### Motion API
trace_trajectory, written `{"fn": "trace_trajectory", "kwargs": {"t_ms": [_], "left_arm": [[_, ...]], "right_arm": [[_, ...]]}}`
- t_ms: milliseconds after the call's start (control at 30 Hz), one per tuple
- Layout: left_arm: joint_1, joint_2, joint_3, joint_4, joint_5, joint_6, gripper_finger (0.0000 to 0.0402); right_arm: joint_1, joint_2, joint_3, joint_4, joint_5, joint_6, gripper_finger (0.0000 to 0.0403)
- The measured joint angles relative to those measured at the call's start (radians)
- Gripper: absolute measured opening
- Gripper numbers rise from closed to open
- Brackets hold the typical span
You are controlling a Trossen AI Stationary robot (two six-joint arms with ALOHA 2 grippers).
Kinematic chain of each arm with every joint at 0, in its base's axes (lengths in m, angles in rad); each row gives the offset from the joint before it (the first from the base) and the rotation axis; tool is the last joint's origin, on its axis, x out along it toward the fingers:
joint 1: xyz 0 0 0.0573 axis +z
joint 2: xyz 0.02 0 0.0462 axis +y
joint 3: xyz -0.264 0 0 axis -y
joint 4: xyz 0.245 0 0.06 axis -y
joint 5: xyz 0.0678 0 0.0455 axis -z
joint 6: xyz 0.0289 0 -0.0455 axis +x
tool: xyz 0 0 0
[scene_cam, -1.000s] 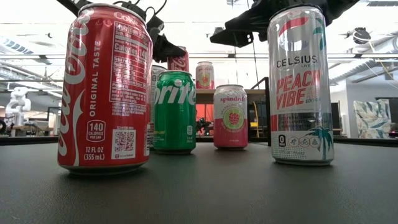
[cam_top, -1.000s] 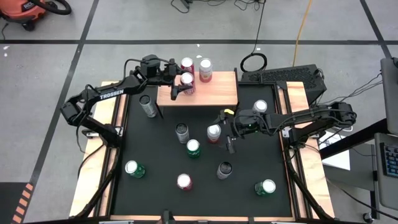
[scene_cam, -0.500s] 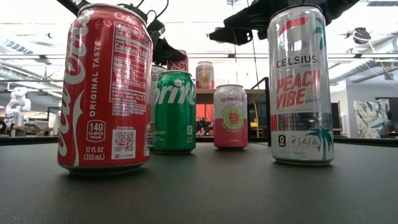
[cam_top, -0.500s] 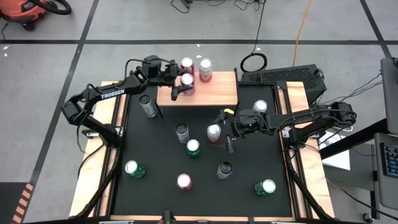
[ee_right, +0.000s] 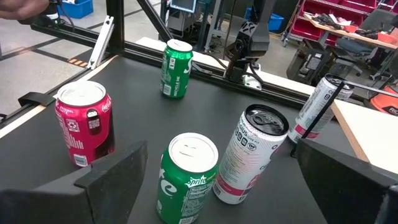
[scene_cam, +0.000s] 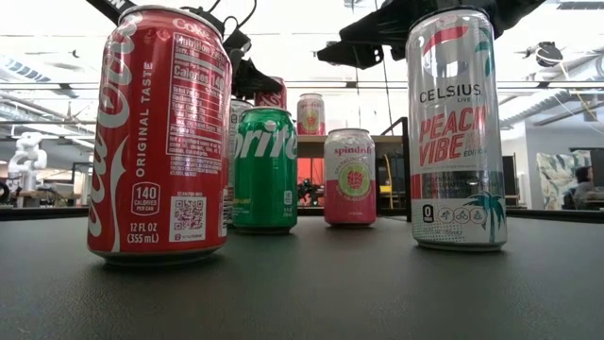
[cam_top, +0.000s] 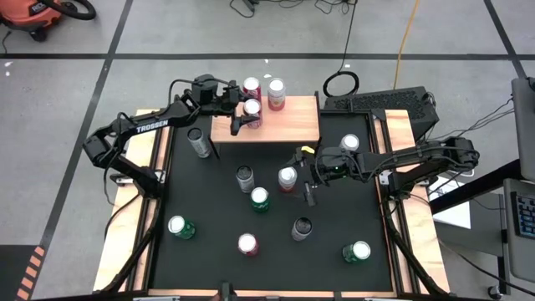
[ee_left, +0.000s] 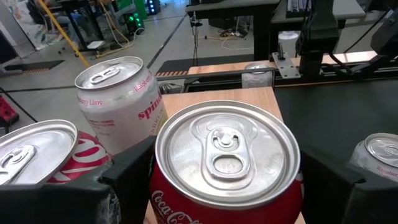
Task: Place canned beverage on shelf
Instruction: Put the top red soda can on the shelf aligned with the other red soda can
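Three cans on shelf: a red Coca-Cola can point(ee_left: 227, 162), a pale pink Spindrift can point(ee_left: 118, 106) and a second red can point(ee_left: 37, 149), all grouped around the shelf's middle.
Shelf point(cam_top: 292, 125): a small raised platform with a light natural-wood top, set at the far edge of the black mat point(cam_top: 209, 201). The right part of its top is bare.
Coca-Cola can, appearance: red body with white script, silver lid with the pull tab intact and unopened. It stands upright.
Coca-Cola can, position: near the middle of the shelf, just beside the other two cans, which stand behind it. Whether its base rests fully on the wood cannot be told.
Left gripper point(cam_top: 242, 113): reaching over the shelf, fingers closed around the Coca-Cola can, one dark finger against each side of it.
Right gripper point(cam_top: 303, 176): low over the middle of the mat, fingers spread wide and holding nothing, just beside a silver-topped can point(cam_top: 287, 177).
Other cans: scattered upright across the mat, among them a green Sprite can point(ee_right: 186, 177) and a tall white can point(ee_right: 252, 152) ahead of the right gripper.
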Motion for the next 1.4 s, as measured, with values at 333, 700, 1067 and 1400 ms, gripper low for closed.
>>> {"fn": "trace_trajectory", "kwargs": {"t_ms": [333,700,1067,1400], "left_arm": [[0.000,0.000,0.000,-0.002,0.000,0.003,0.0339],[-0.002,-0.001,0.000,0.042,0.021,-0.002,0.0340],[-0.028,-0.033,0.015,0.077,0.032,-0.003,0.0341],[-0.055,-0.139,0.040,0.043,0.030,-0.013,0.0341]], "right_arm": [[0.000,0.000,0.000,0.000,0.000,0.000,0.0389],[0.000,0.000,0.000,0.000,0.000,0.000,0.0389],[0.000,0.000,0.000,-0.001,0.000,0.000,0.0389],[0.000,0.000,0.000,-0.001,0.000,0.010,0.0389]]}}
